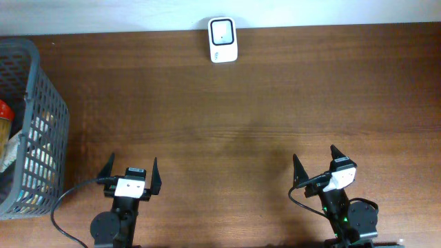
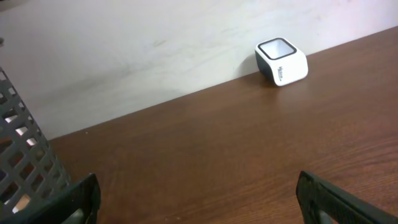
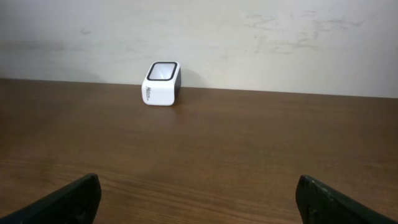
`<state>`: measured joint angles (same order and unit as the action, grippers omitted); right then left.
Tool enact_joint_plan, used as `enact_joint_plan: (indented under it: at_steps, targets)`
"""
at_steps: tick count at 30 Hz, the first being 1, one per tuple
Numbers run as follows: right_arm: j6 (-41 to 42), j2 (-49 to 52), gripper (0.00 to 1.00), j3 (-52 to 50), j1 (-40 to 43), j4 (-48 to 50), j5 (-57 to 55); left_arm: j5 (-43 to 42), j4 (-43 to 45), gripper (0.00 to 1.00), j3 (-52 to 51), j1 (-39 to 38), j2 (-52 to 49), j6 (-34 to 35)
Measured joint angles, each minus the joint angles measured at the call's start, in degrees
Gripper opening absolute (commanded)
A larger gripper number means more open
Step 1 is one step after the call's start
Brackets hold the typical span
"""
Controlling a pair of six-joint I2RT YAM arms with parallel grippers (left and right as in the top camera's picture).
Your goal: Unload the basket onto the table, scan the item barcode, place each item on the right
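— Nearest to us, what do we have?
— Our left gripper (image 1: pixel 134 160) and our right gripper (image 1: pixel 314 153) sit at the near edge of the table (image 1: pixel 241 117); both have their jaws spread wide; neither holds or touches anything.
— Do the wrist views agree?
— They do; we see the left's dark fingers (image 2: pixel 78 200) at the lower corners with bare wood between them; the right's look the same.
— Farther out?
— Along our left side stands the grey mesh basket (image 1: pixel 48 103); we make out items (image 1: pixel 5 114) inside it, one with red on it; we cannot tell what they are, nor see any barcode.
— And at the far end?
— The white scanner (image 1: pixel 222 39) stands at the far edge against the pale wall (image 3: pixel 249 43), its dark-framed window facing up; it is well apart from both grippers and from the basket.
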<state>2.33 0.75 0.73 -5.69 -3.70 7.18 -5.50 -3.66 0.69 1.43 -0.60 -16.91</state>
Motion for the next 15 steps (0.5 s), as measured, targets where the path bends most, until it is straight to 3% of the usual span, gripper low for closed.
enact_joint_plan:
  at_steps: [5,10,13,14,15]
  targets:
    - [0.00,0.00,0.99,0.00,0.00,0.00,0.00,0.22,5.79,0.99,2.12,0.00,-0.87,3.08]
    - [0.00,0.31,0.99,0.02,0.00,0.15,-0.04,0.17,4.50,0.99,20.06,0.00,-14.38,3.48]
    - [0.00,0.33,0.99,0.02,0.00,0.13,-0.04,0.17,-5.05,0.99,40.26,-0.04,-31.36,3.63]
    - [0.00,0.24,0.99,0.00,0.00,-0.09,-0.04,0.20,-11.23,0.99,51.17,-0.04,-39.52,3.69]
    - [0.00,0.26,0.99,0.00,0.00,-0.09,-0.07,0.20,-23.32,0.99,62.60,-0.04,-46.69,3.87]
